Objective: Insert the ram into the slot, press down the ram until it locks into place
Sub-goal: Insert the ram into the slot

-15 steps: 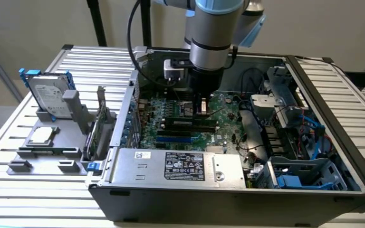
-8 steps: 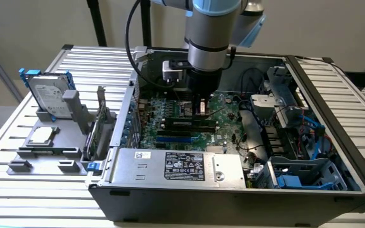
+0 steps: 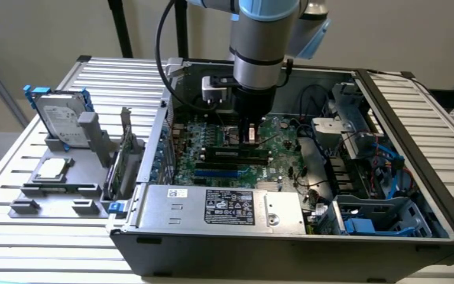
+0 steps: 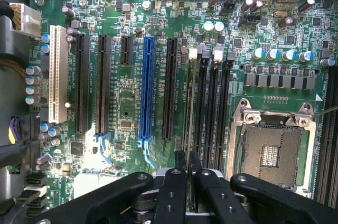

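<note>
The ram (image 4: 188, 118) appears edge-on as a thin green strip running between my fingertips (image 4: 179, 163). My gripper (image 4: 187, 163) is shut on it. The stick lies lengthwise along the nearest of several parallel black memory slots (image 4: 201, 113), on the blue-slot side of the group; whether it touches that slot I cannot tell. White latches (image 4: 217, 52) mark the slots' far ends. In the exterior view my gripper (image 3: 249, 135) hangs low inside the open computer case, just over the black memory slots (image 3: 235, 155) on the motherboard.
A blue slot (image 4: 147, 86), black expansion slots (image 4: 82, 81) and a white slot (image 4: 58, 73) lie beside the memory slots; the metal processor socket (image 4: 272, 152) is on the other side. The power supply (image 3: 219, 204), drive cage (image 3: 369, 213) and cables crowd the case. Outside stand a hard drive (image 3: 61, 118) and an upright green card (image 3: 125, 160).
</note>
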`<state>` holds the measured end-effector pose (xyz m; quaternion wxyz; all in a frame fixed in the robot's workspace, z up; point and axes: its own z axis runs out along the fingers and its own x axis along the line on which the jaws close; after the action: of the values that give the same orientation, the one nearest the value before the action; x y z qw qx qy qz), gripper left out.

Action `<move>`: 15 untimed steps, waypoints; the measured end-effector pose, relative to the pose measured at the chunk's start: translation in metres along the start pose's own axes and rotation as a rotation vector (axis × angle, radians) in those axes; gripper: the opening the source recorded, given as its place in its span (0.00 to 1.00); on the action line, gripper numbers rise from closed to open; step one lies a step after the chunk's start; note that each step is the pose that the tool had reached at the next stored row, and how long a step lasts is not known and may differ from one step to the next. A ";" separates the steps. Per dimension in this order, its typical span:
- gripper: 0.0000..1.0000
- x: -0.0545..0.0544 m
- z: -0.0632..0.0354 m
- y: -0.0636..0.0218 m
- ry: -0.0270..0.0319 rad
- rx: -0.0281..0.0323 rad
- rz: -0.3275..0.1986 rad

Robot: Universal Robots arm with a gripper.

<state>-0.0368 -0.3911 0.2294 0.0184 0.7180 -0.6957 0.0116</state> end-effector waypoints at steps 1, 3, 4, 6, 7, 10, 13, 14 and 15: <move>0.13 0.000 0.0001 0.0000 -0.0015 0.0000 0.000; 0.13 0.000 0.0005 0.0000 -0.0049 0.0002 0.000; 0.13 0.000 0.0007 0.0000 -0.0068 0.0003 0.000; 0.13 0.000 0.0011 0.0000 -0.0093 0.0004 0.000; 0.13 0.000 0.0012 -0.0001 -0.0101 0.0005 0.000; 0.13 0.001 0.0013 0.0000 -0.0103 0.0004 0.000; 0.13 0.002 0.0014 0.0001 -0.0103 0.0004 0.000; 0.13 0.002 0.0015 0.0000 -0.0104 0.0005 0.000; 0.13 0.002 0.0015 0.0001 -0.0106 0.0005 0.000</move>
<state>-0.0368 -0.3935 0.2280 0.0146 0.7180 -0.6958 0.0080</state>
